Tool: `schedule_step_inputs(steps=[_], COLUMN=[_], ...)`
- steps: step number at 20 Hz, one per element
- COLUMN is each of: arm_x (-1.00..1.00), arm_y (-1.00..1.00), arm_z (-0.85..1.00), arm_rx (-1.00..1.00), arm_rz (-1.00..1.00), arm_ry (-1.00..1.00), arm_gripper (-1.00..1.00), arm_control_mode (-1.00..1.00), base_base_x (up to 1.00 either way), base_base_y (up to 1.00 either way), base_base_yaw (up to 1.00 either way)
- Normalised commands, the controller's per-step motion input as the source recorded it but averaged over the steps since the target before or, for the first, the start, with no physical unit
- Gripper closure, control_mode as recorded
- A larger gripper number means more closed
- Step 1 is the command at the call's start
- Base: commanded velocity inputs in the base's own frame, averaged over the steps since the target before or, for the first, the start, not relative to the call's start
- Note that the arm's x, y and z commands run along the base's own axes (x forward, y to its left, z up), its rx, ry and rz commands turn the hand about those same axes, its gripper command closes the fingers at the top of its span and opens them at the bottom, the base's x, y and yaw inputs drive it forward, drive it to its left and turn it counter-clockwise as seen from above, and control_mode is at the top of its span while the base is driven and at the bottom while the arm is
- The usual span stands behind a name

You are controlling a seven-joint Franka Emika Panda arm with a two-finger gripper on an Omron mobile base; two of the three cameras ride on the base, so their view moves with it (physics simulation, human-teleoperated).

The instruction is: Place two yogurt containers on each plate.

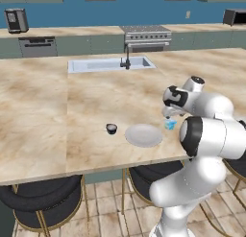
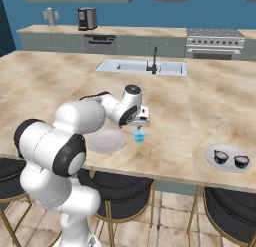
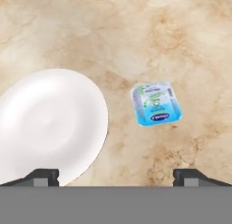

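hovering with gripper (image 3: 116, 174) spread wide above the blue cup (image 3: 156, 103), sitting on the counter (image 3: 181, 37) just beside the empty plate (image 3: 45, 123), slightly off-centre between the fingertips.

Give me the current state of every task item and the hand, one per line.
hand: open, above the light blue yogurt cup, holding nothing
light blue yogurt cup: on the counter, beside the near plate, not touching it
near plate: bare
dark cup: on the counter, apart from the near plate
far plate: holds two dark cups
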Motion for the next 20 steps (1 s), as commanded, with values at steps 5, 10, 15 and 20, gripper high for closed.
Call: schedule_step_inputs(steps=[5,10,15,20], arm_x=[0.15,0.04,0.19,0.15], arm_y=[-0.13,-0.15,-0.02,-0.02], arm_z=[-0.03,-0.04,-0.20,-0.13], arm_rx=[0.00,0.00,0.00,0.00], arm_rz=[0.01,0.01,0.01,0.01], arm_ry=[0.00,0.00,0.00,0.00], arm_gripper=[-1.00,-1.00,-1.00,-1.00], arm_control_mode=[-1.00,-1.00,-1.00,-1.00], base_base_x=[0.00,0.00,0.00,0.00], base_base_y=[0.00,0.00,0.00,0.00], base_base_yaw=[0.00,0.00,0.00,0.00])
